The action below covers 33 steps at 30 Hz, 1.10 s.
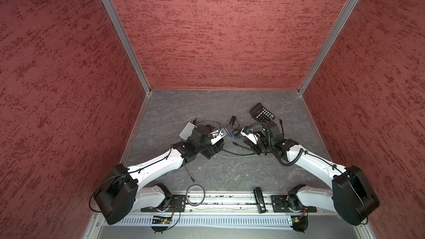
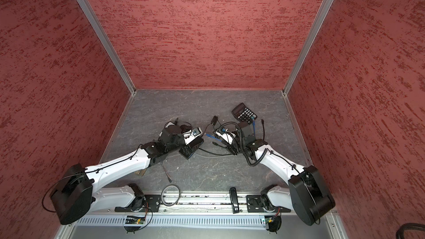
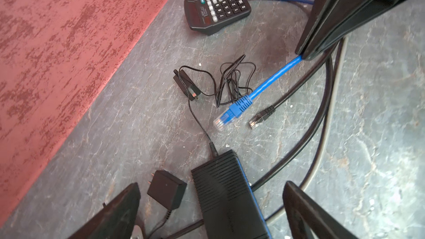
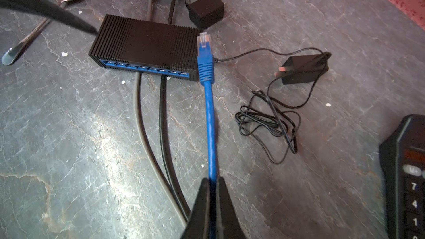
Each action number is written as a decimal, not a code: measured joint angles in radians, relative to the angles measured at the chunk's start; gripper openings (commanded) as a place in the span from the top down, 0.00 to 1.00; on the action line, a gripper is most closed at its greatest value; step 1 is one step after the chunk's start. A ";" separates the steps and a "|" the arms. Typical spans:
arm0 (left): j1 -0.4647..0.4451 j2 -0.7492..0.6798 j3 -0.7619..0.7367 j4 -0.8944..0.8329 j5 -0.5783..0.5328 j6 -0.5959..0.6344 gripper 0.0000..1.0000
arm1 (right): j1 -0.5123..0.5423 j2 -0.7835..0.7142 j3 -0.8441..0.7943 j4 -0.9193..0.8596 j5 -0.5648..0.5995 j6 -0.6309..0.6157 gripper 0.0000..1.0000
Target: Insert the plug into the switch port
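Step in hand: approach and line-up, plug not yet in. Right gripper (image 4: pixel 212 181) is clamped on the blue cable (image 4: pixel 211 123) well back from the plug (image 4: pixel 204 42), which sticks out ahead of the jaws, off the table. Left gripper (image 3: pixel 211 185) is spread wide with a finger either side of the switch (image 3: pixel 227 194), touching nothing I can see; probably about to go to the plug and take hold of it. In a top view the switch (image 1: pixel 212 151) sits just left of centre in the lower half of the frame, under the left gripper, and the plug (image 1: pixel 231 136) is at centre, near it but apart. Ports (image 4: pixel 147 68) are a row on the blue face turned toward the right gripper; all look empty. Next move, I'd say: bring the left gripper to the plug and close it on that end of the blue cable. The long free cable may let the plug droop or twist. The plug has a clear tip and a ribbed blue boot; latch side can't be told. Clutter nearby: adapter (image 4: pixel 303 68), calculator (image 3: pixel 216 10), spoon (image 4: pixel 34 31).
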 measured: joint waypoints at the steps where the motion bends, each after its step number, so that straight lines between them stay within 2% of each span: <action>1: 0.014 0.010 0.005 -0.003 0.029 0.026 0.05 | 0.000 -0.001 -0.003 -0.001 0.000 -0.005 0.99; 6: 0.056 0.062 0.027 -0.036 0.173 0.132 0.07 | 0.000 -0.012 -0.011 -0.005 -0.011 -0.024 0.99; 12: 0.061 0.150 0.074 -0.041 0.278 0.212 0.11 | 0.003 -0.041 -0.012 -0.005 -0.040 -0.042 0.99; 22: 0.072 0.269 0.142 -0.007 0.344 0.279 0.40 | 0.008 -0.054 -0.014 -0.006 -0.059 -0.049 0.99; 24: 0.072 0.280 0.145 0.001 0.351 0.291 0.41 | 0.010 -0.054 -0.014 -0.006 -0.059 -0.049 0.99; 26: 0.072 0.284 0.145 0.001 0.358 0.294 0.48 | 0.011 -0.054 -0.014 -0.005 -0.059 -0.049 0.99; 30: 0.072 0.284 0.148 0.002 0.369 0.306 0.49 | 0.012 -0.054 -0.014 -0.005 -0.058 -0.049 0.99; 33: 0.073 0.284 0.150 0.000 0.369 0.313 0.58 | 0.012 -0.054 -0.014 -0.005 -0.057 -0.049 0.99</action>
